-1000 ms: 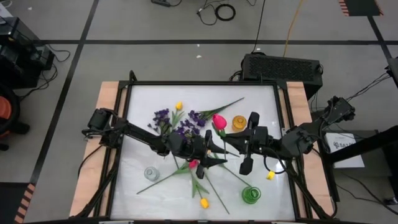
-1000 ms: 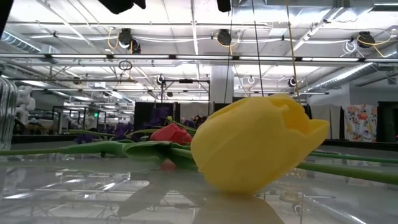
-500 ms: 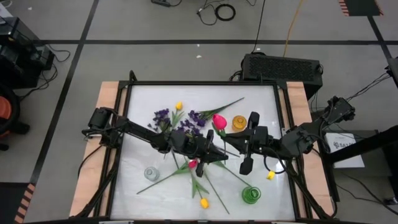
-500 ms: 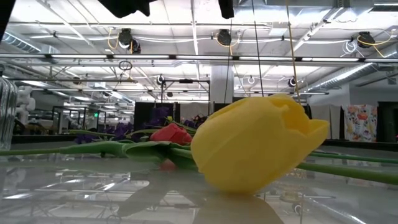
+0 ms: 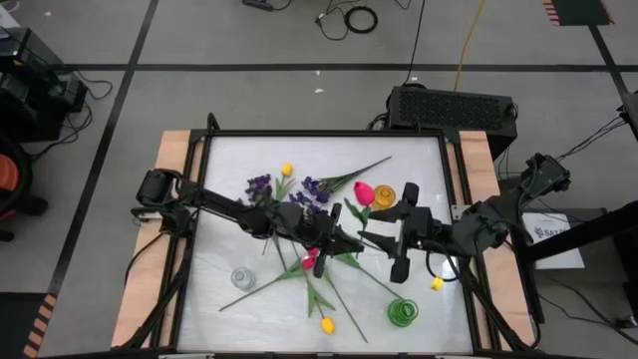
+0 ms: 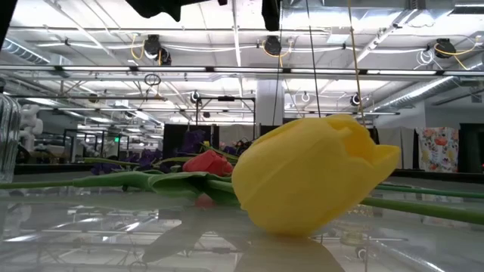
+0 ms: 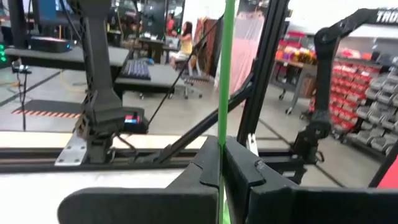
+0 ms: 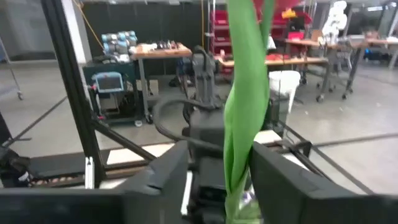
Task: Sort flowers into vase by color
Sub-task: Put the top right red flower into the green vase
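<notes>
A pink tulip [image 5: 362, 190] on a long green stem is held up over the middle of the table. My left gripper [image 5: 344, 239] is shut on that stem [image 7: 226, 74]. My right gripper [image 5: 377, 227] faces it from the right, open. The tulip's stem and leaf [image 8: 244, 118] stand between its spread fingers, and I cannot tell whether they touch. Purple sprigs [image 5: 261, 186], yellow tulips [image 5: 327, 325] [image 5: 286, 170] and a red tulip [image 5: 309, 261] lie on the tabletop. An amber vase [image 5: 384, 195], a green vase [image 5: 403, 313] and a clear vase [image 5: 242, 277] stand upright. My left gripper pinches the pink tulip's thin green stem [image 7: 224, 134] between its two shut fingers. The fingers come level from the table's left and lie across the stem. The stem rises out of the hold, and the flower is lifted clear of the table.
One yellow tulip [image 6: 310, 181] lies close before the low camera with a red one [image 6: 208, 162] behind it. Another yellow head [image 5: 435, 282] lies by the purple sprigs. Loose stems cross the table's middle and near part. The white tabletop is framed by a black rail [image 5: 324, 134].
My left gripper has shut on the pink tulip's stem and reached a little toward the table's right. My right gripper has opened around the stem. The tulip's head has shifted slightly toward the right and far edge.
</notes>
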{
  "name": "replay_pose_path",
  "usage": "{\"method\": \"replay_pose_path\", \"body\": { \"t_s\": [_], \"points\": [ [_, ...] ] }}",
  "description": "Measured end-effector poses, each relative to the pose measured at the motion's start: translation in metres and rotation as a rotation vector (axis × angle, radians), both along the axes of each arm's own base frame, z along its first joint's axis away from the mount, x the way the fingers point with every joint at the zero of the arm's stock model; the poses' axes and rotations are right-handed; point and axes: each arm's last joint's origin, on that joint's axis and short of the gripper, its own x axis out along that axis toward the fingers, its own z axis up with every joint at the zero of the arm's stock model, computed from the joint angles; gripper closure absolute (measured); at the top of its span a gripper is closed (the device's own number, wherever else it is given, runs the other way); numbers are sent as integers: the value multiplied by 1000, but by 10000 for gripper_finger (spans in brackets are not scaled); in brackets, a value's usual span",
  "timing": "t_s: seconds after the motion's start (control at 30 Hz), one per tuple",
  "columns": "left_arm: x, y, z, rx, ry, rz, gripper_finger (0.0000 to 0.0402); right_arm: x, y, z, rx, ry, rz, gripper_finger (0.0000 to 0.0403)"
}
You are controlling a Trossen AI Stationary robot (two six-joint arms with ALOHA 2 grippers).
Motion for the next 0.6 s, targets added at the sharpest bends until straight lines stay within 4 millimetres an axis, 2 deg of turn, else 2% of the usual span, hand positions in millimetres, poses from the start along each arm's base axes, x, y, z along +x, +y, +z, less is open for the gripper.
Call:
{"method": "replay_pose_path", "body": {
  "t_s": [0.13,0.23,0.6],
  "points": [
    [-2,0,2,10,16,0,399,-6,-4,0,17,19,-2,199],
    [-2,0,1,12,25,0,400,-10,-7,3,25,17,-4,200],
    [-2,0,1,14,31,0,400,-14,-10,-8,68,103,-28,288]
  ]
}}
